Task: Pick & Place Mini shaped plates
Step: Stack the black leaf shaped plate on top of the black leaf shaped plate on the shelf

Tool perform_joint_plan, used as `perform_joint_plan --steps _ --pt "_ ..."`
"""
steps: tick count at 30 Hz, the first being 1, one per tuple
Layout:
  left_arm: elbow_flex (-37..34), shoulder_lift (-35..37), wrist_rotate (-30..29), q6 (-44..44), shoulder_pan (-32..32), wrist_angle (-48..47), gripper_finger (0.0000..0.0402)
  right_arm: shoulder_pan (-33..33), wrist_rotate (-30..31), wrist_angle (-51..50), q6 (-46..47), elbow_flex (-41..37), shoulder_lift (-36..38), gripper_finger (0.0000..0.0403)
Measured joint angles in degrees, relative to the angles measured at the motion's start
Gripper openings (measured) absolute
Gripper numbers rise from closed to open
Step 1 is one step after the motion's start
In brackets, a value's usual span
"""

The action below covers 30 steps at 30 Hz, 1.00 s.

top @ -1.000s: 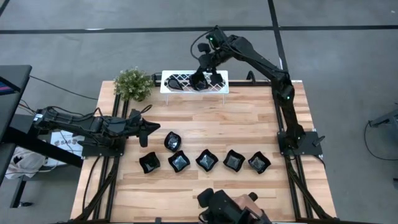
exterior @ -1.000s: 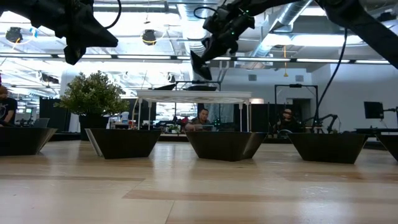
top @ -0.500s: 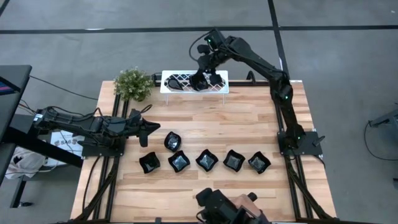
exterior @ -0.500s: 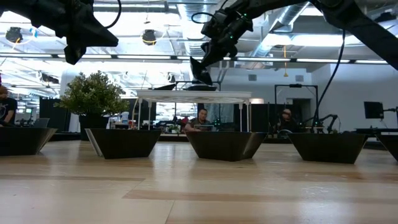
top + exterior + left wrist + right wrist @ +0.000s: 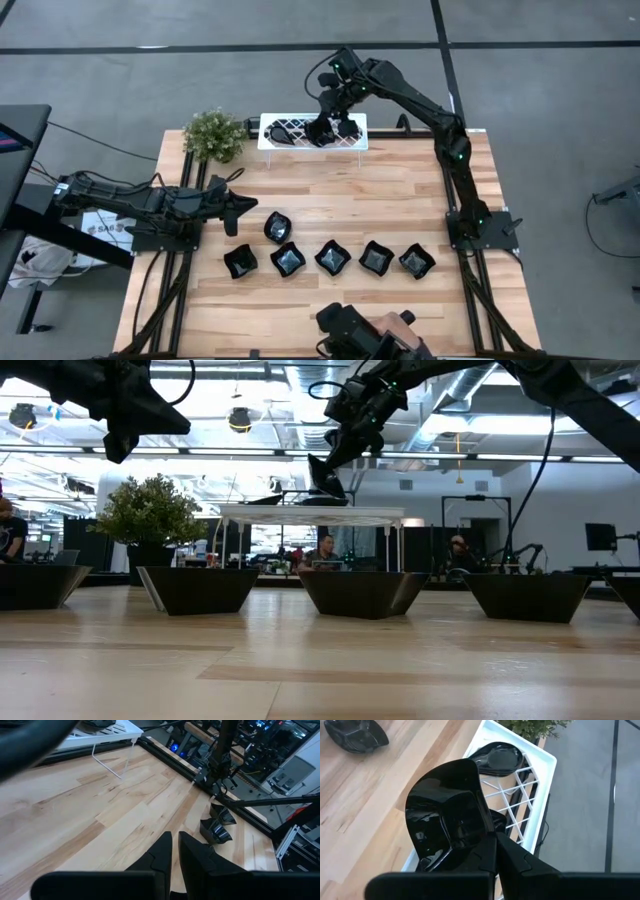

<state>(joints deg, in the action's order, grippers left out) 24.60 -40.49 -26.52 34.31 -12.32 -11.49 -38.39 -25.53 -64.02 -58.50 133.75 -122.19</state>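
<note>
Six glossy black mini plates sit on their bases on the near half of the table: a row of five (image 5: 332,257) and one more (image 5: 277,226) behind it. My right gripper (image 5: 325,125) hovers over the white rack (image 5: 285,130) at the far edge, shut on another black dish (image 5: 445,815). A teardrop dish (image 5: 495,757) lies on the rack, and a further dark dish (image 5: 499,821) lies under the held one. My left gripper (image 5: 243,206) waits shut above the table's left side, just behind the row. My right gripper pinches the dish by its rim (image 5: 481,831) between the two fingers, coming from above and slanting down toward the rack. The dish is tilted, its hollow side facing the camera, low over the rack's right part. Whether it touches the rack or the dish beneath, I cannot tell.
A small green potted plant (image 5: 214,134) stands at the far left corner beside the rack. Bare wood lies between the rack and the row of plates. Black frame rails run along both sides of the table. A dark device (image 5: 350,328) sits at the near edge.
My right gripper has come down a little toward the rack, carrying the black dish with it, and stays shut on it. The left arm and the plates on the table have kept still.
</note>
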Motion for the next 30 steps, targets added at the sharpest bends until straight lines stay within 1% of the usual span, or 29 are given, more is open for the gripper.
perform_joint_plan --steps 9,14,22,28,30 --pt "0.0 0.0 0.0 -0.01 0.0 0.0 0.0033 -0.04 0.36 0.13 0.02 0.0 0.0 0.0" --pt "0.0 0.0 0.0 -0.01 0.0 0.0 0.0033 0.0 3.03 0.17 0.03 0.0 0.0 0.0013" --pt "0.0 -0.01 0.0 -0.01 0.0 0.0 0.0033 0.0 3.1 0.17 0.04 0.0 0.0 0.0031" --pt "0.0 -0.02 0.0 0.0 0.0 0.0 0.0033 0.0 3.13 1.21 0.19 0.0 0.0 0.0034" --pt "0.0 0.0 0.0 -0.01 0.0 0.0 0.0033 0.0 3.18 2.18 1.72 0.0 0.25 0.0032"
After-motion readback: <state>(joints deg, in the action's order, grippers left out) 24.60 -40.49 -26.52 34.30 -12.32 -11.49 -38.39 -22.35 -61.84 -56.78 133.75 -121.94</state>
